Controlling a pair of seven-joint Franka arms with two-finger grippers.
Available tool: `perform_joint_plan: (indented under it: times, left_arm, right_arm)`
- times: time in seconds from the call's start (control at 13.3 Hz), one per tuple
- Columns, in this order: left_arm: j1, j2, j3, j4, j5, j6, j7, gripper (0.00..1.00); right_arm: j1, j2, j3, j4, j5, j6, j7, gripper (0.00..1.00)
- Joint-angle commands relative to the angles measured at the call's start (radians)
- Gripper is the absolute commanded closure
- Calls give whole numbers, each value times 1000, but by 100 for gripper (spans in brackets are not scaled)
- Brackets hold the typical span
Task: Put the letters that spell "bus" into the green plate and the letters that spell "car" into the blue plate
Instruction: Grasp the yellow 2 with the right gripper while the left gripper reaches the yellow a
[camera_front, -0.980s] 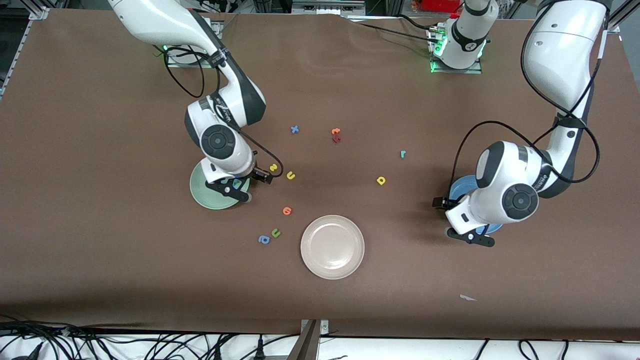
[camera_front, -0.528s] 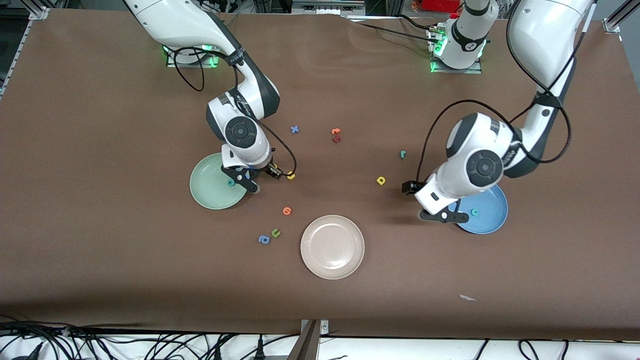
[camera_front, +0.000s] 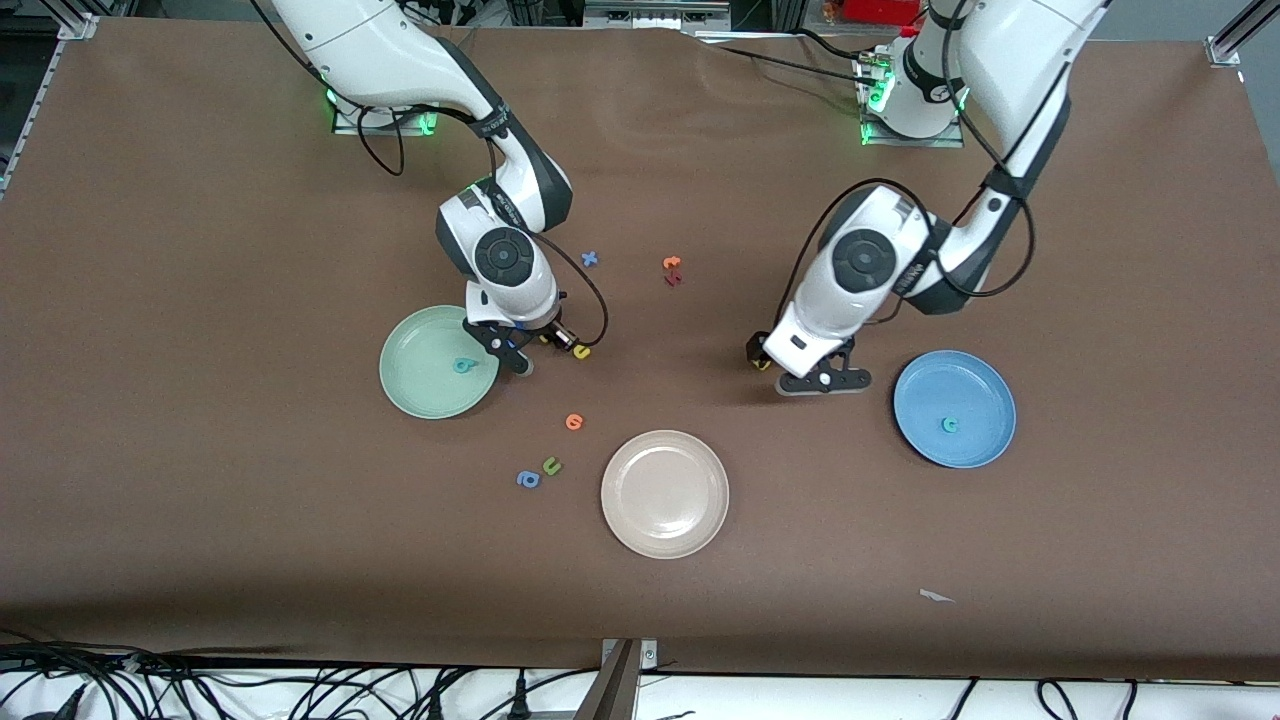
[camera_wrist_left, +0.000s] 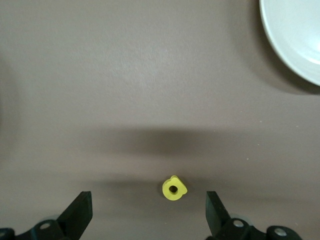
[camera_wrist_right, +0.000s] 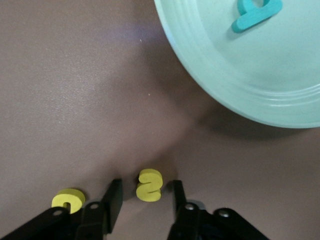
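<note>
Front view: the right gripper (camera_front: 545, 345) is down at the surface (camera_front: 200, 520) just beside the green plate (camera_front: 415, 385), on the side toward the left arm's end. In the right wrist view its fingers (camera_wrist_right: 114, 199) stand on either side of the yellow "s" (camera_wrist_right: 149, 185), close to it but with a sliver of gap on each side, so they are narrowed around the letter and not clamped on it. The yellow "u" (camera_wrist_right: 68, 199) lies just outside one finger, touching neither. The teal "b" (camera_front: 462, 365) lies in the green plate.

The left gripper (camera_wrist_left: 147, 212) is still well above the yellow "a" (camera_wrist_left: 174, 188), which lies on the surface between the two arms. Its fingers (camera_wrist_left: 79, 212) are spread wide, well clear of the letter on both sides. The teal "c" (camera_front: 950, 425) lies in the blue plate (camera_front: 985, 390), which sits toward the left arm's end. The teal "r" is hidden by the left arm.

A beige plate (camera_front: 665, 535) sits nearer the camera, between the other two plates. An orange letter (camera_front: 574, 421), an olive "u" (camera_front: 551, 465) and a blue "a" (camera_front: 527, 479) lie between it and the green plate. Farther from the camera lie a blue "x" (camera_front: 590, 259) and an orange and a dark-red letter (camera_front: 672, 270) touching each other.
</note>
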Motion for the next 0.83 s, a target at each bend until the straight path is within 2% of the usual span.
perform_joint_plan:
  times: [0.0, 0.15, 0.38, 0.45, 0.68, 0.75]
  left_arm:
    - [-41, 59, 6, -4, 93, 61, -129, 0]
    - [-55, 83, 8, -4, 116, 80, -168, 0]
    - [-53, 106, 8, -1, 140, 94, -171, 1]
    - [-50, 108, 8, -2, 149, 100, -171, 9]
    - [-47, 122, 8, -1, 151, 101, -168, 27]
    - [-47, 125, 9, -1, 151, 101, -166, 30]
  right_arm:
    - [4, -7, -2, -11, -6, 15, 20, 54]
    - [4, -7, -2, -11, -8, 15, 20, 59]
    - [4, -7, -4, -11, -8, 15, 20, 88]
    - [4, -8, -5, -11, -8, 14, 19, 97]
    - [3, -19, -12, -6, -8, 6, 12, 98]
    - [1, -33, -13, -5, -8, 0, 5, 98]
